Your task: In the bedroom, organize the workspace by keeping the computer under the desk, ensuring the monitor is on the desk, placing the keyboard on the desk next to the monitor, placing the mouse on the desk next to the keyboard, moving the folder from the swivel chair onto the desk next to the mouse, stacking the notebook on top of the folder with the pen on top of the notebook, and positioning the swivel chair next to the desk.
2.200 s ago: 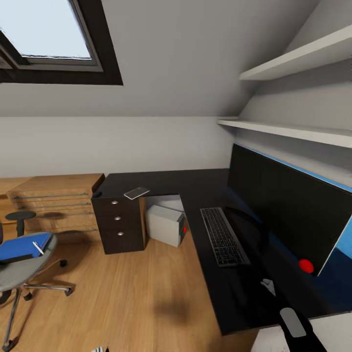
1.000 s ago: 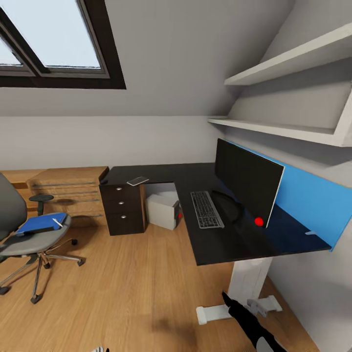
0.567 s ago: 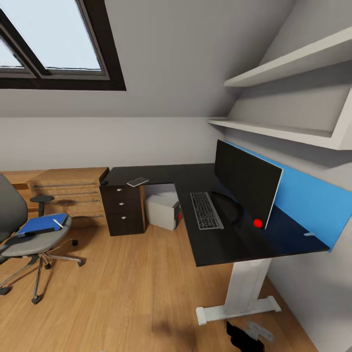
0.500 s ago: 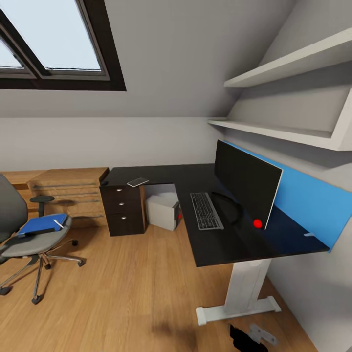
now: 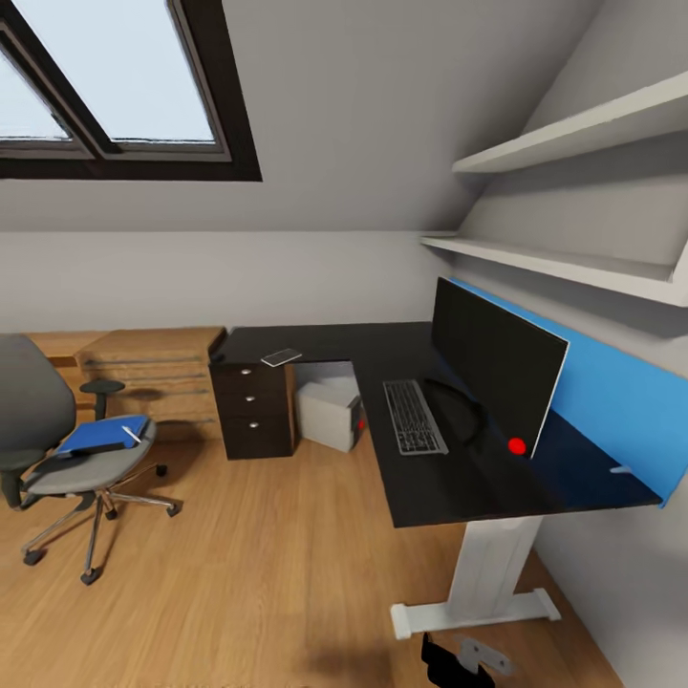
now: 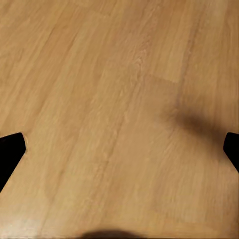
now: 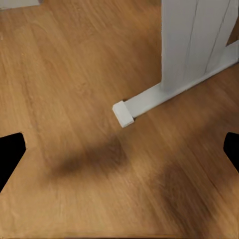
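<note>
Blue folder (image 5: 100, 435) lying on swivel chair (image 5: 67, 468), frame lower left; thin, light, probably slippery, best pinched at overhanging edge; both grippers hanging wide open, empty

Grey sloped walls, skylight (image 5: 115, 86) — wood floor (image 5: 239, 564)

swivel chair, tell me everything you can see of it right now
The swivel chair has a grey fabric seat and back, black armrests and a chrome star base on dark casters. It stands upright on the light wood floor, apart from the black desk, in front of a wooden drawer chest. A blue folder lies flat on its seat with a white pen on top.
</note>
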Controlling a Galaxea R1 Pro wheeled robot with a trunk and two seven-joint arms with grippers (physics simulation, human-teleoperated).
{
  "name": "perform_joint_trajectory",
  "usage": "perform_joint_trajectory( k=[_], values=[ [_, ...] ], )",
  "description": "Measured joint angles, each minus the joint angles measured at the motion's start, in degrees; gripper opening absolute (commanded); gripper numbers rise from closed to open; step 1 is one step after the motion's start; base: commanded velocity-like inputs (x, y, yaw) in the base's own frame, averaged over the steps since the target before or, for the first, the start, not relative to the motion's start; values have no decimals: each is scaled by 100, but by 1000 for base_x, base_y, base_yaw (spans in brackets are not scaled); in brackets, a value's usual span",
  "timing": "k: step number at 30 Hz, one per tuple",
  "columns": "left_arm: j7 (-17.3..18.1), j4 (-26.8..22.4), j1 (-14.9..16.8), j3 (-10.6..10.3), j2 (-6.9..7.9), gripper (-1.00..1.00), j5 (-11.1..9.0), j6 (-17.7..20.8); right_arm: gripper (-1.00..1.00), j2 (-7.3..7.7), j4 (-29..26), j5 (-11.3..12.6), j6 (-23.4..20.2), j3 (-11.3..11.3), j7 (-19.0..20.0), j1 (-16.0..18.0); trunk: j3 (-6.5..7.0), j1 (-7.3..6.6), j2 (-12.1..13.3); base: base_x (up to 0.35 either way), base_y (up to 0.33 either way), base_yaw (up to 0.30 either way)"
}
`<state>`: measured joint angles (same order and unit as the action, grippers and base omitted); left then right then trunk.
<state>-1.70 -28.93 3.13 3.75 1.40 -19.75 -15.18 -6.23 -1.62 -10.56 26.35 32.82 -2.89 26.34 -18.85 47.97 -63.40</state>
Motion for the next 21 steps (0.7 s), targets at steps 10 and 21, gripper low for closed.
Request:
perform_joint_trajectory(
  k=[10,21],
  values=[
    [0,56,0,1,74,100,12,138,100,-38,35,-35,97,-6,-5,0,159,-220,401,0,0,265],
    [2,70,4,3,78,100,15,1053,100,-34,38,-36,186,-7,-6,0,345,-462,843,0,0,200]
  ],
)
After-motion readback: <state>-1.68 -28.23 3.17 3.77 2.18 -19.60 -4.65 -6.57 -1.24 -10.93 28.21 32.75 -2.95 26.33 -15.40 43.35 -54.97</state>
